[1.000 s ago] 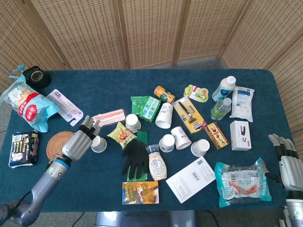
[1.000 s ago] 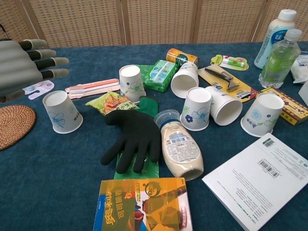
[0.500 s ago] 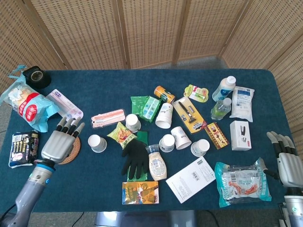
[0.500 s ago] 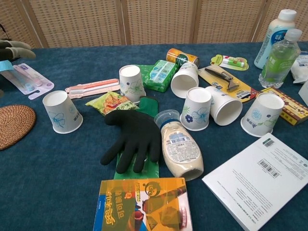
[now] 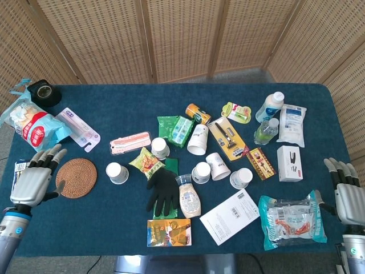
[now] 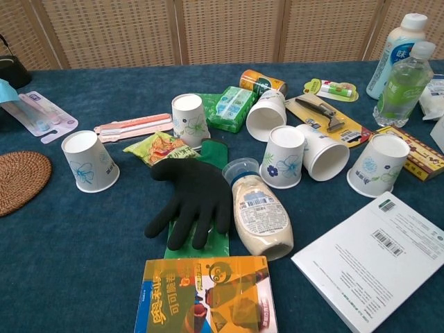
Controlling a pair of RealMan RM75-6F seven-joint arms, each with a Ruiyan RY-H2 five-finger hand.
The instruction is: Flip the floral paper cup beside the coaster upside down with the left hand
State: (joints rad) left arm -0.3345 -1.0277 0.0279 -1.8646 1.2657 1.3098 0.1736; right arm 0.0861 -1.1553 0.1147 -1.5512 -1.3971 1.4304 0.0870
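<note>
left hand: low at the left edge of the counter, just left of the coaster; the fingers are spread apart and released, grasping nothing; the chest view does not show it
coaster: round woven mat, flat on the blue cloth, between the left hand and the cup
floral paper cup: just to the right of the coaster, near but not touching it; in the chest view it seems to stand on its wide end with the narrow white end up and a blue flower on its wall; this top is the closed base
how it will handle: I judge it very light and thin, so it dents easily under a strong squeeze and can slide or tip from a small push; it looks dry, not slippery
where to take hold: on the side wall around the middle, thumb against the other fingers, with a soft grip, then turn the wrist over and set it down
snack packet: just right of the cup, so there is little room on that side
black glove: lies flat further right, well apart from the cup
other cups: several similar ones near the middle, easy to confuse
right hand: at the right edge, fingers extended and apart, holding nothing
</note>
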